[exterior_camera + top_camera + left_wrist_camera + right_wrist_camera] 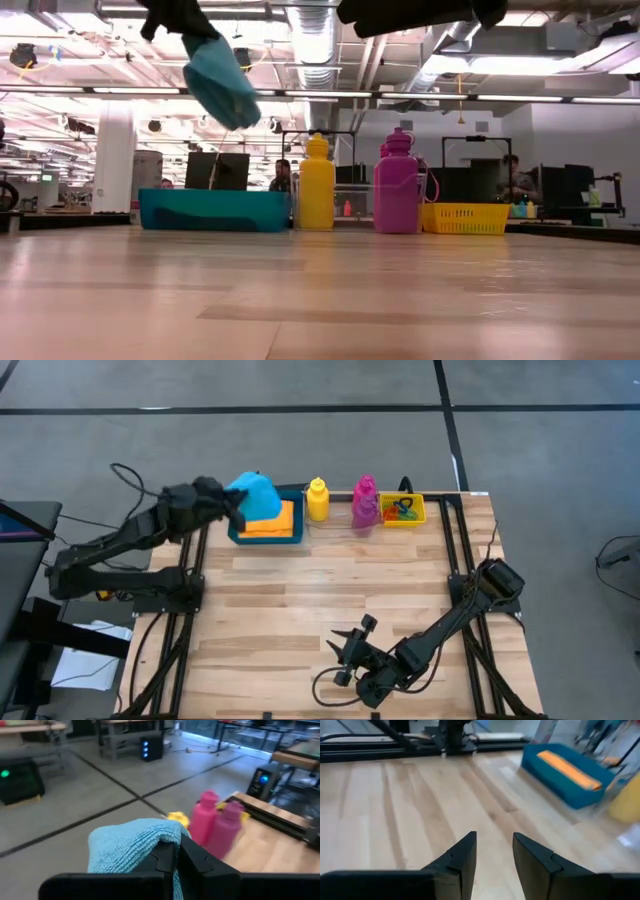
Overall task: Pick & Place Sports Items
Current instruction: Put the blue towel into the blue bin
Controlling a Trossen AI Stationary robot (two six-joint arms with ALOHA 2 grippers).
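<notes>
At the far edge of the tabletop (330,600) a blue rectangular tray (268,532) sits to the left, and an orange cloth (272,523) lies flat inside it, filling most of its floor. The left claw (240,508) hangs over that tray, clenched on a cyan cloth (256,495) that droops from its fingers in a loose bunch; in the low view the cloth (220,82) dangles well above the tray's rim (213,210), touching nothing below. The left wrist view shows the same towel (135,847) pinched between the dark fingers (197,860). Just right of the tray stands a yellow bottle (317,500), upright, and further right a magenta bottle (366,495), also upright. A purple bottle (364,514) seems to stand right beside the magenta one, though from above the two merge and I cannot separate them cleanly. At the right end of the row a small yellow bin (403,510) holds several small coloured elastic rings (402,510), red, blue and green among them, heaped together inside its walls. The right claw (349,648) waits low over the near part of the tabletop, well apart from all the items, its fingers (462,857) parted with bare wood showing between them and nothing in their grasp.
</notes>
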